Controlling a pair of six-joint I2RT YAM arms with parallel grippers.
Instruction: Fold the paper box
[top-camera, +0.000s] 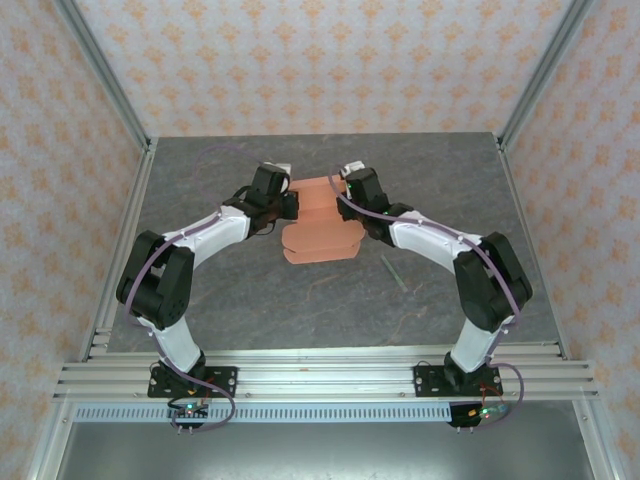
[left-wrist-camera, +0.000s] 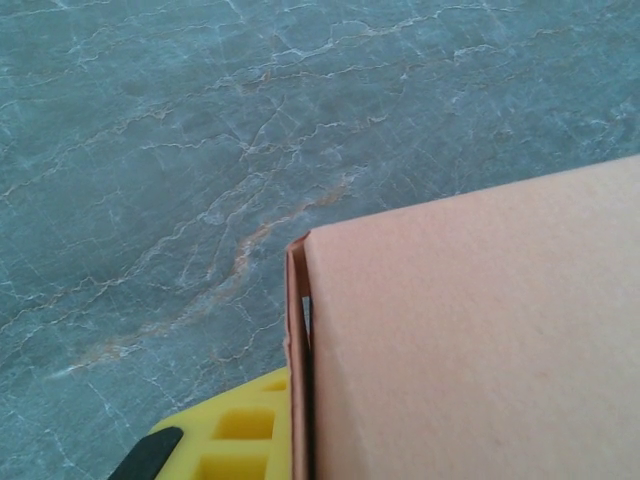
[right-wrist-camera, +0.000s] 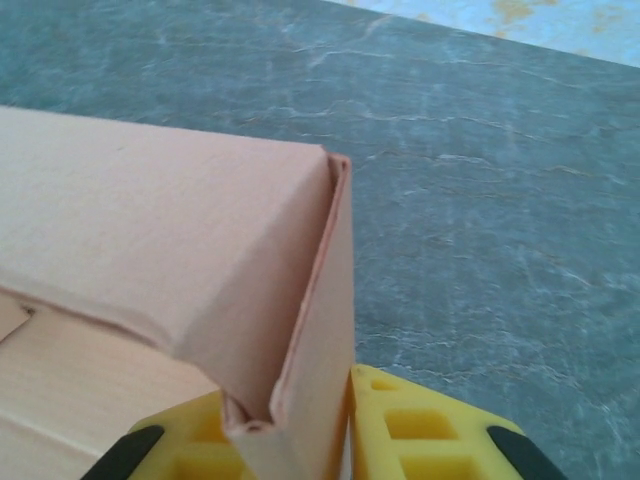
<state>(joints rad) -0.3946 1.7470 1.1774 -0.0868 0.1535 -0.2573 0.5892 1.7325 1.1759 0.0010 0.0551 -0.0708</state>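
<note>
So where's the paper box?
Top view: the paper box lies on the table between the left arm and right arm, left of the grey stick.

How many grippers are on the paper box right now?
2. The left gripper is shut on the paper box at its left edge; the right gripper clamps a raised wall on its right side.

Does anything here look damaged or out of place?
A thin grey stick lies loose on the table right of the paper box, apart from it. In the right wrist view, the box's folded wall looks slightly crumpled at its lower corner, near the right gripper.
</note>
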